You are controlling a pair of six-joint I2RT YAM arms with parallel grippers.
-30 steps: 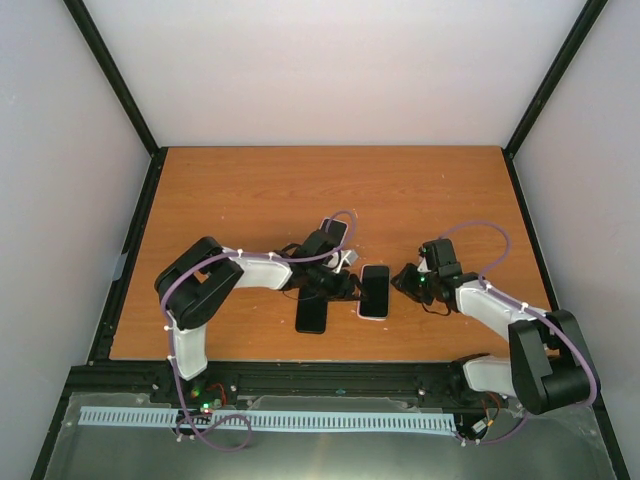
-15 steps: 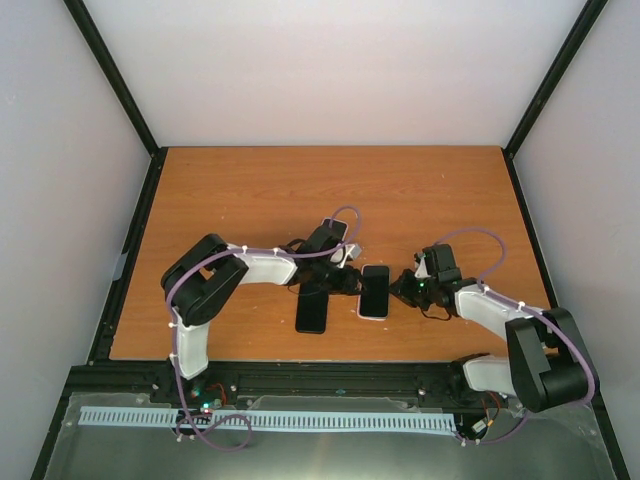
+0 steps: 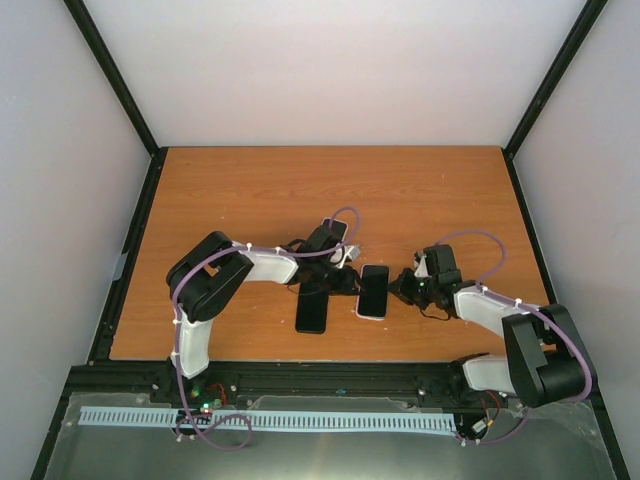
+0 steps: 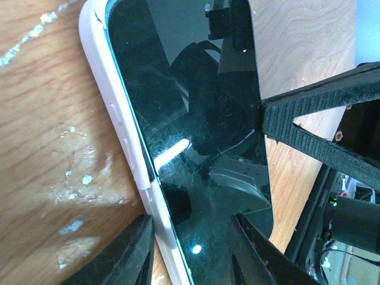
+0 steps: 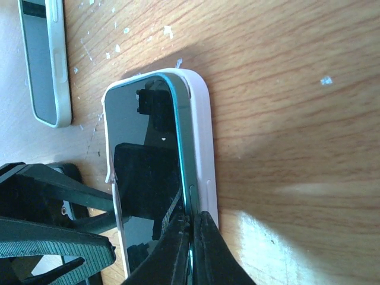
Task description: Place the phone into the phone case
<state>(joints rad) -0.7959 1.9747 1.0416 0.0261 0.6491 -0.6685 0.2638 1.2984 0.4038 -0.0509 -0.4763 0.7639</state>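
Note:
A phone with a dark screen (image 3: 374,290) lies face up in a white case (image 5: 205,136) on the wooden table (image 3: 250,190). In the right wrist view the phone (image 5: 142,160) sits partly in; its teal right edge stands above the case wall. My right gripper (image 5: 191,217) is shut, with its tips pressed on that raised edge; in the top view it (image 3: 397,288) is at the phone's right side. My left gripper (image 4: 191,222) is open and straddles the case's left wall (image 4: 113,101), one finger on the table, one over the screen (image 4: 190,107). In the top view it (image 3: 348,284) is at the phone's left side.
A bare black phone (image 3: 311,312) lies just left of the cased one, near the front edge. Another phone in a pale green case (image 5: 44,65) lies behind, partly under my left arm (image 3: 335,230). Black frame posts stand at the table's corners.
My right gripper has moved a little left, up against the phone's right edge. My left arm has shifted slightly. The phone and case have stayed in place.

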